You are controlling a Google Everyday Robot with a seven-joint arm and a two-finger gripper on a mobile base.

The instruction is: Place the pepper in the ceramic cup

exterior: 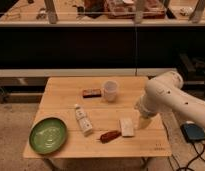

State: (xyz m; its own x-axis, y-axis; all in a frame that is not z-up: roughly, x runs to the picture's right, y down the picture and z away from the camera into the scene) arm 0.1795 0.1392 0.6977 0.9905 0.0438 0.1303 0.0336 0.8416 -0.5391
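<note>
The pepper (pixel 109 136), small, dark red and tapered, lies near the front edge of the wooden table (pixel 61 95). The white ceramic cup (pixel 110 90) stands upright at the back middle of the table. My gripper (pixel 144 123) hangs from the white arm at the table's right side, just right of a flat white pad and some way right of the pepper. It holds nothing that I can see.
A flat white pad (pixel 127 127) lies right beside the pepper. A small white bottle (pixel 83 119) lies left of the pepper. A green plate (pixel 47 135) sits at the front left. A brown-red block (pixel 91 92) lies left of the cup. A dark device (pixel 193 132) sits on the floor at right.
</note>
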